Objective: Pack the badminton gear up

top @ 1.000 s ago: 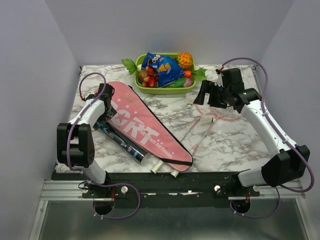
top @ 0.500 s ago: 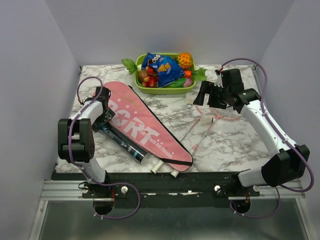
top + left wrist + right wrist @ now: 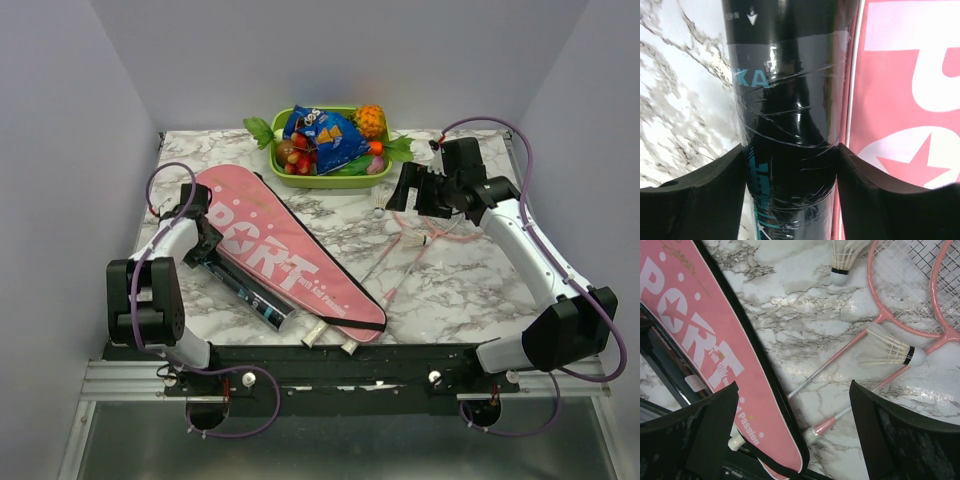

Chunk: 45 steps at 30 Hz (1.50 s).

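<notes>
The long black tube [image 3: 245, 288] lies on the table along the left edge of the pink bag lettered "SPORT" [image 3: 285, 255]. My left gripper [image 3: 200, 243] is at the tube's far end. In the left wrist view both fingers [image 3: 700, 195] press the sides of the black tube [image 3: 790, 100], with the bag [image 3: 905, 75] to the right. My right gripper [image 3: 410, 190] hangs open above the two pink rackets [image 3: 405, 262]. In the right wrist view, shuttlecocks [image 3: 841, 260] [image 3: 890, 351] lie by the racket heads [image 3: 885, 316], and nothing is between the open jaws [image 3: 794, 390].
A green tray [image 3: 320, 183] of toy fruit with a blue snack packet stands at the back middle. The white racket handles [image 3: 312, 338] reach the table's front edge beside the bag's narrow end. Walls close in on both sides.
My left gripper has lowered at the tube's far end, and its jaws have closed in against the tube. The right arm has barely moved.
</notes>
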{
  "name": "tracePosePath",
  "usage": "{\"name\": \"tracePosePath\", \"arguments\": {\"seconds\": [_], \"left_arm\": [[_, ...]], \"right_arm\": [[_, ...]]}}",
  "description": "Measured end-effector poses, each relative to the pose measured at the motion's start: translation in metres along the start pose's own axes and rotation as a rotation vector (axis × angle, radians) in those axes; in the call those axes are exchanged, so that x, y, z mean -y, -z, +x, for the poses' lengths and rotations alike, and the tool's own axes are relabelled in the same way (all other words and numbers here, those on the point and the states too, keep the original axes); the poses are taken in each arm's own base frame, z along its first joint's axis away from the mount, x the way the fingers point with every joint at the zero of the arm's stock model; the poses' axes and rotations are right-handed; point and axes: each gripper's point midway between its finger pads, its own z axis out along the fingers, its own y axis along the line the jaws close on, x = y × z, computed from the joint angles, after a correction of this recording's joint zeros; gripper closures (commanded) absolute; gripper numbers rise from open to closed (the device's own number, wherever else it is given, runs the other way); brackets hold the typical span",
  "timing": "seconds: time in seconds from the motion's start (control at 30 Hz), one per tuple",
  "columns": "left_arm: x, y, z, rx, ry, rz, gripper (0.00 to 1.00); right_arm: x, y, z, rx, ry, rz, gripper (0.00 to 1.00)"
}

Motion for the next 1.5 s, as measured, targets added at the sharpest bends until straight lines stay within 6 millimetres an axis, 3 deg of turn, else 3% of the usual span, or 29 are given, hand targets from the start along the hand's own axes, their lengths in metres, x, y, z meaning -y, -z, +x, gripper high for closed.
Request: {"name": "tracePosePath", "arguments": {"seconds": [0.03,0.1,0.17,0.43,0.6,0.8,0.97,1.07,1.23,1.5], "left_arm": [[0.000,0.001,0.000,0.002,-0.002,0.009,0.48],[0.001,0.003,-0.001,0.009,-0.011,0.026,0.78],[0.003,0.007,-0.003,0.019,-0.021,0.048,0.98],[0.012,0.018,-0.014,0.052,-0.083,0.124,1.00],[0.031,0.040,-0.023,0.053,-0.162,0.238,1.00],[0.074,0.099,-0.057,0.114,-0.276,0.463,1.00],[0.106,0.166,-0.061,0.190,-0.449,0.670,0.99],[0.129,0.202,-0.037,0.221,-0.617,0.790,0.98],[0.152,0.245,0.041,0.191,-0.929,0.983,0.96],[0.129,0.272,0.125,0.178,-1.226,1.187,0.91]], "right_arm": [[0.000,0.000,0.000,0.000,-0.001,0.000,0.00],[-0.001,0.000,0.000,-0.001,-0.001,-0.001,0.00],[-0.002,0.000,0.001,-0.002,0.000,-0.003,0.00],[-0.003,0.000,0.002,-0.004,0.001,-0.005,0.00],[-0.003,0.000,0.003,-0.008,0.001,-0.003,0.00],[-0.003,0.005,0.003,-0.021,0.010,0.002,0.00],[-0.007,0.010,-0.005,0.001,0.023,-0.008,0.00],[-0.011,0.016,-0.004,0.002,0.024,-0.023,0.00],[-0.021,0.036,0.001,0.003,0.028,-0.072,0.00],[-0.045,0.074,0.017,0.014,0.058,-0.216,0.00]]}}
